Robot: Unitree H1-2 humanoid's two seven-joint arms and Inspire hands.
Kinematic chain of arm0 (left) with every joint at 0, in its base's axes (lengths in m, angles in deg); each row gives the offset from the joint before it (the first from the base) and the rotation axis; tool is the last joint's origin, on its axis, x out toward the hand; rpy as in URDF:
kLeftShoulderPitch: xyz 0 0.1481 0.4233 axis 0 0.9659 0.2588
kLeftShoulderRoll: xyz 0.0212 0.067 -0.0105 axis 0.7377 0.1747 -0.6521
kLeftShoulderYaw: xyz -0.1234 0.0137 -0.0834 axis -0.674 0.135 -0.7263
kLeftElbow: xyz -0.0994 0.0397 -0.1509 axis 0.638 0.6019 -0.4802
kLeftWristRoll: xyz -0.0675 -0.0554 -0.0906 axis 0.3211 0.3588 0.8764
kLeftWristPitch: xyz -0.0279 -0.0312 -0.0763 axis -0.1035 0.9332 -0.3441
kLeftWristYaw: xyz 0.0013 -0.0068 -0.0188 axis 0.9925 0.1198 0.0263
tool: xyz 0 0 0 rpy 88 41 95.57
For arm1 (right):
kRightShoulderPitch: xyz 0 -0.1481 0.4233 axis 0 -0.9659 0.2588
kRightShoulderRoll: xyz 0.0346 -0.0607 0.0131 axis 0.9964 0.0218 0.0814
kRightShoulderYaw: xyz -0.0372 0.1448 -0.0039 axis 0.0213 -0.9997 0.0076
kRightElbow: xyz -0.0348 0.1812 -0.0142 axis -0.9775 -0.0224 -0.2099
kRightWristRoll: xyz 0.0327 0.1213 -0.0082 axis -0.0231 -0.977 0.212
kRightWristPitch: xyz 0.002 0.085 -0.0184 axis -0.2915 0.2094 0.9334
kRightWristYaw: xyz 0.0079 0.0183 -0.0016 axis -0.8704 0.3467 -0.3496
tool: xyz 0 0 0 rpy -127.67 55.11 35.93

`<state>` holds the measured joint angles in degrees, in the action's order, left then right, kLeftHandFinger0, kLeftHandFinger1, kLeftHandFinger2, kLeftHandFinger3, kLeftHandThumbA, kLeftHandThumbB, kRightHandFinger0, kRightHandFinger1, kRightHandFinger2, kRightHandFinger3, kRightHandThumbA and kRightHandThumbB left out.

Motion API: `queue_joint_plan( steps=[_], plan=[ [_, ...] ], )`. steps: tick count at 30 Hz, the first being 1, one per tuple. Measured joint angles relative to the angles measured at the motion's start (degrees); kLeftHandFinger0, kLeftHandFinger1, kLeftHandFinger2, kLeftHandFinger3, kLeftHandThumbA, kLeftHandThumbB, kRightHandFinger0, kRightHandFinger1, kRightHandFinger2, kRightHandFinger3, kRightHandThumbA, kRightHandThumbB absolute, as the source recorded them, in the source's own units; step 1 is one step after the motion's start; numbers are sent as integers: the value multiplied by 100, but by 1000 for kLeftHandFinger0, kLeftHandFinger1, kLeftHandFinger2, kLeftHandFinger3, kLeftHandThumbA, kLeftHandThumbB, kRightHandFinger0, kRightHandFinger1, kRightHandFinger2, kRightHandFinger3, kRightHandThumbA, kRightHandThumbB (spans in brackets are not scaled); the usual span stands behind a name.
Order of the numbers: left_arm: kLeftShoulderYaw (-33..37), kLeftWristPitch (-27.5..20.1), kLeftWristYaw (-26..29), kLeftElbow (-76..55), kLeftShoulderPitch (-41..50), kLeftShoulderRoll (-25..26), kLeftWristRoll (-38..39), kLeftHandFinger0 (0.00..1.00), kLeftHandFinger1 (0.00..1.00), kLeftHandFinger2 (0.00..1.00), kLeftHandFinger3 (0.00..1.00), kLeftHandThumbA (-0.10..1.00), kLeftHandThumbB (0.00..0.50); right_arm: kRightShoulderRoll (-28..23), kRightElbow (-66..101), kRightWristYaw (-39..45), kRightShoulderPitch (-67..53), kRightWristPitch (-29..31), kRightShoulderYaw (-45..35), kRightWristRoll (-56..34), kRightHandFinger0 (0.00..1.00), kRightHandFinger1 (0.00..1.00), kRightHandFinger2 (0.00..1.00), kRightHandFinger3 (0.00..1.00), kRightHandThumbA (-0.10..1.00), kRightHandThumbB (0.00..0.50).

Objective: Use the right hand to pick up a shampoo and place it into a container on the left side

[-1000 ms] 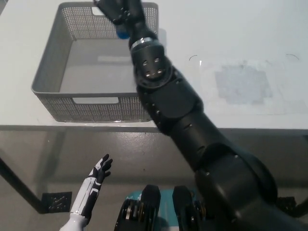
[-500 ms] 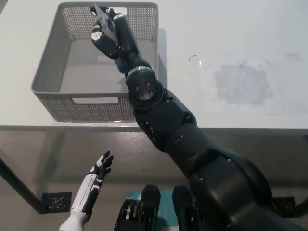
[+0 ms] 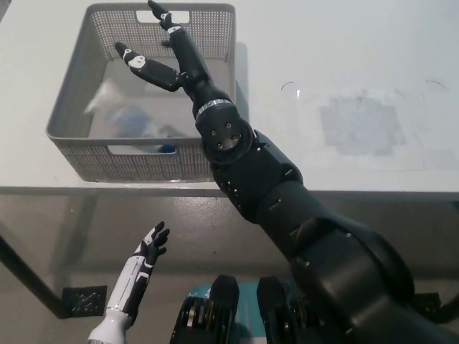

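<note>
A grey mesh basket (image 3: 72, 129) stands on the white table at the upper left. Inside it lies the shampoo bottle (image 3: 125, 118), pale with a blue cap near the front wall, blurred as if in motion. My black right hand (image 3: 168, 57) hovers over the basket's right half, open with fingers spread and nothing held. The shampoo is below and left of it, apart from the fingers. My white left hand (image 3: 140, 269) rests low at the lower left, below the table edge, fingers apart.
The white table (image 3: 358, 57) stretches right of the basket, with a faint greyish patch (image 3: 362, 125) on it. The table's front edge (image 3: 358, 192) runs across the middle of the view.
My right hand, which held the shampoo over the basket, has opened. The bottle has dropped into the basket. The left hand has barely moved.
</note>
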<state>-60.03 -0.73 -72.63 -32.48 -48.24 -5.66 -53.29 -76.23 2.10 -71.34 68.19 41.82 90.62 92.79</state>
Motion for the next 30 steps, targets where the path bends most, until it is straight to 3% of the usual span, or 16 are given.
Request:
queue_joint_plan(
  steps=[1,3,6,8,13,17,19,21,26,30],
  plan=[
    [0,0,1,0,0,0,0,1000,1000,1000,1000,1000,283,-9,0,16,0,15,0,0,1000,1000,1000,1000,798,367],
    [0,0,1,0,0,1,-1,1000,1000,1000,1000,1000,264,-30,2,40,0,79,-6,0,1000,1000,1000,1000,794,378],
    [1,-8,2,4,0,1,-5,1000,1000,1000,1000,1000,264,-54,20,52,0,114,-30,-2,1000,1000,1000,1000,751,346],
    [2,-11,2,21,-10,2,-11,1000,1000,1000,1000,1000,261,-108,115,105,0,164,-109,-35,1000,1000,1000,1000,832,362],
    [6,-7,0,21,-39,14,-20,1000,1000,1000,1000,1000,268,-346,711,167,-5,195,-184,-44,1000,1000,1000,1000,865,313],
    [6,-2,0,45,-65,14,-19,1000,1000,1000,1000,1000,264,-584,1634,206,-92,153,-257,-45,1000,1000,1000,1000,865,320],
    [7,1,0,63,-65,12,-19,1000,1000,1000,1000,1000,257,-679,2133,227,-253,94,-297,-51,1000,1000,1000,1000,912,331],
    [6,2,1,82,-65,12,-19,1000,1000,1000,1000,1000,261,-763,2573,249,-468,47,-328,-56,1000,1000,1000,1000,909,304],
    [5,12,2,102,-63,9,-19,1000,1000,1000,1000,1000,272,-970,3648,307,-1221,-100,-393,-86,1000,1000,1000,1000,916,346],
    [4,13,2,111,-63,9,-18,1000,1000,1000,1000,1000,265,-1176,4465,355,-1995,-195,-429,-186,1000,1000,1000,1000,922,324]
  ],
)
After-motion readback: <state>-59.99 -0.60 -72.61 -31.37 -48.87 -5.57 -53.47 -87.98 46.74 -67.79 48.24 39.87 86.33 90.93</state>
